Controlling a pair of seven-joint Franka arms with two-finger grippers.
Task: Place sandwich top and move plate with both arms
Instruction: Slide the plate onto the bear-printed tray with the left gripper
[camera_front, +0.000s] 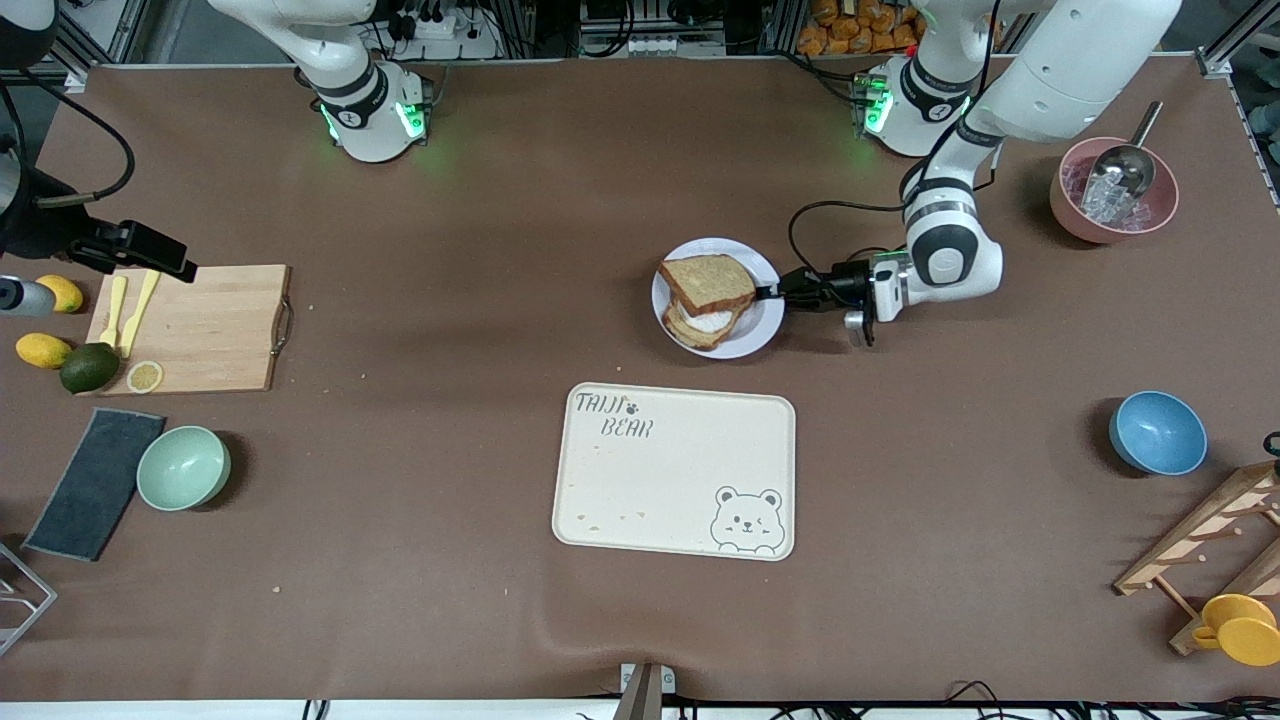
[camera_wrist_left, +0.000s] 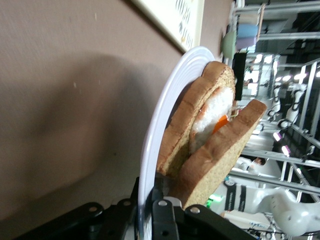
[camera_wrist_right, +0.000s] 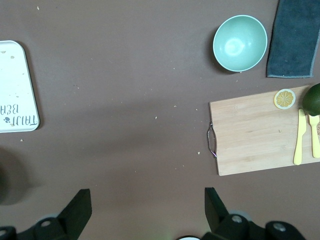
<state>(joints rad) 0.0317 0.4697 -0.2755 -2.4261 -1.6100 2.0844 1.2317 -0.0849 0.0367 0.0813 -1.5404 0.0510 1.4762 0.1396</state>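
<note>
The white plate (camera_front: 765, 322) sits mid-table, farther from the front camera than the bear tray. On it lies a bread slice with a fried egg (camera_wrist_left: 216, 111). The sandwich top (camera_front: 707, 282) rests on that, shifted a little askew. My left gripper (camera_front: 778, 292) is shut on the plate's rim at the side toward the left arm's end. In the left wrist view the fingers (camera_wrist_left: 165, 212) pinch the rim (camera_wrist_left: 162, 130), with the sandwich top (camera_wrist_left: 220, 155) just past them. My right gripper (camera_wrist_right: 147, 192) is open and empty, held high over the table near the cutting board (camera_front: 200, 325).
The cream bear tray (camera_front: 675, 470) lies nearer the front camera than the plate. A green bowl (camera_front: 183, 467), dark towel (camera_front: 95, 480), lemons and an avocado (camera_front: 88, 367) are at the right arm's end. A pink ice bowl (camera_front: 1112, 190), blue bowl (camera_front: 1157, 432) and wooden rack (camera_front: 1200, 550) are at the left arm's end.
</note>
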